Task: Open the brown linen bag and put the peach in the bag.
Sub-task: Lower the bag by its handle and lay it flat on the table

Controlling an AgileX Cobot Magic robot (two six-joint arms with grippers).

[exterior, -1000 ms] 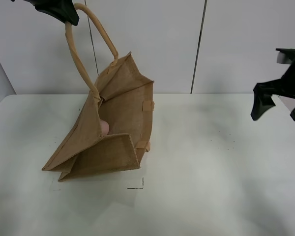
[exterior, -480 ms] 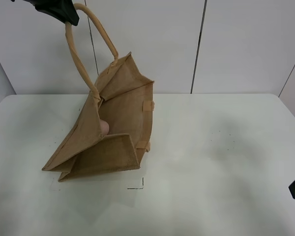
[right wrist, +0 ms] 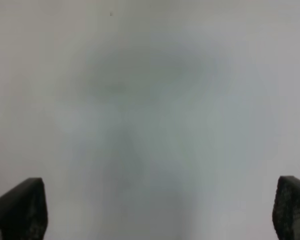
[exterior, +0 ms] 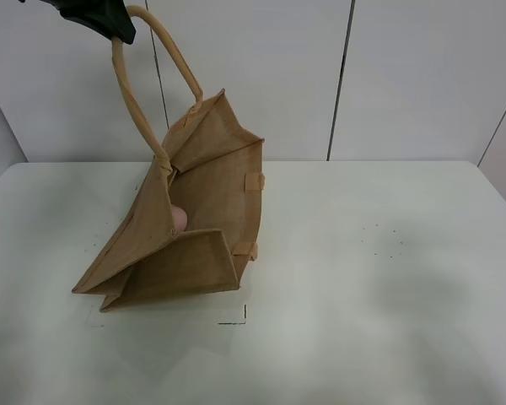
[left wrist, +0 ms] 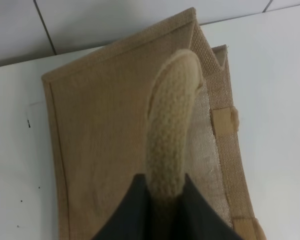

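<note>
The brown linen bag (exterior: 185, 228) stands tilted on the white table, its mouth open toward the right. My left gripper (exterior: 101, 15) at the top left is shut on one beige loop handle (exterior: 135, 93) and holds it up. In the left wrist view the handle (left wrist: 170, 130) runs between the dark fingers (left wrist: 125, 215), with the bag (left wrist: 100, 130) below. The peach (exterior: 179, 218) shows as a small pink curve inside the bag. My right gripper (right wrist: 160, 210) is out of the exterior view; its wrist view shows two fingertips wide apart over bare table, holding nothing.
The white table (exterior: 371, 278) runs to a white panelled wall behind. A small black corner mark (exterior: 239, 318) lies on the table just in front of the bag. A few dark specks (exterior: 388, 240) dot the table at the right.
My right gripper moved level along the right edge and left the exterior view. The bag, the peach and my left gripper have not moved.
</note>
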